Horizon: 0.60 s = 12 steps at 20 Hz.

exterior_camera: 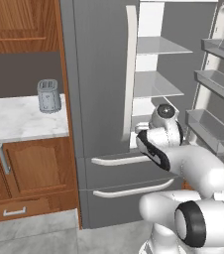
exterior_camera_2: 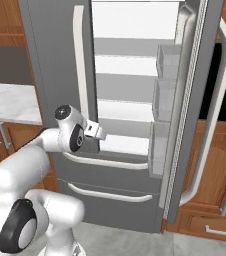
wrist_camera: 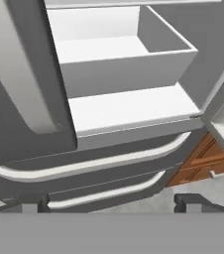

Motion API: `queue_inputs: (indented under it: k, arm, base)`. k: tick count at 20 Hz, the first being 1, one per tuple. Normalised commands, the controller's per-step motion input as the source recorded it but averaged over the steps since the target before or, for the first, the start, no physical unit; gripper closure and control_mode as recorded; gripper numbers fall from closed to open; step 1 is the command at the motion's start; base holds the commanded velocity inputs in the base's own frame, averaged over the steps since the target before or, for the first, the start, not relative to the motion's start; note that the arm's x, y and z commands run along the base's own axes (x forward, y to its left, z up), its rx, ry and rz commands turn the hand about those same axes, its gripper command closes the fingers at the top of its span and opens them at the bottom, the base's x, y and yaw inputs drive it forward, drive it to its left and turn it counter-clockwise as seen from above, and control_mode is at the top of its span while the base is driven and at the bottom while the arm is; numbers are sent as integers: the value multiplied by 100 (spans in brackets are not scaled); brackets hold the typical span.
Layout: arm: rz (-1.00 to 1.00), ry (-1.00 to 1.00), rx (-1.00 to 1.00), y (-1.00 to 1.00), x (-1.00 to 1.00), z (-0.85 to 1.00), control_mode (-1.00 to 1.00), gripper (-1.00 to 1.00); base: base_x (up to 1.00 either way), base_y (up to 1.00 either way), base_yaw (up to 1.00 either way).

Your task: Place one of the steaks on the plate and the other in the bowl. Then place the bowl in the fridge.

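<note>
The fridge is tall and grey, with its left door shut and its right door swung wide open. White inner shelves show in the opening. My gripper is open with nothing between its fingertips, and it faces the lowest white shelf from just outside. In the right base view my hand hangs at the shut door's lower edge, beside the long pale handle. The steaks, the plate and the bowl are out of view.
Two grey drawers with curved handles sit below the fridge doors. The open door carries several bins. A marble counter with a metal toaster lies left of the fridge, and wooden cabinets stand right of it.
</note>
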Motion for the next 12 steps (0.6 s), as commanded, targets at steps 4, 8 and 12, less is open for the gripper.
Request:
queue_inputs:
  k: [4,8,12]
  arm:
    - [0,1,6,12,-4,74,-100,-100]
    - [1,-10,28,-3,-5,7,-100,-100]
    - [1,-14,7,15,-23,57,-100,-100]
  base:
    - [0,0,0]
    - [0,0,0]
    - [0,0,0]
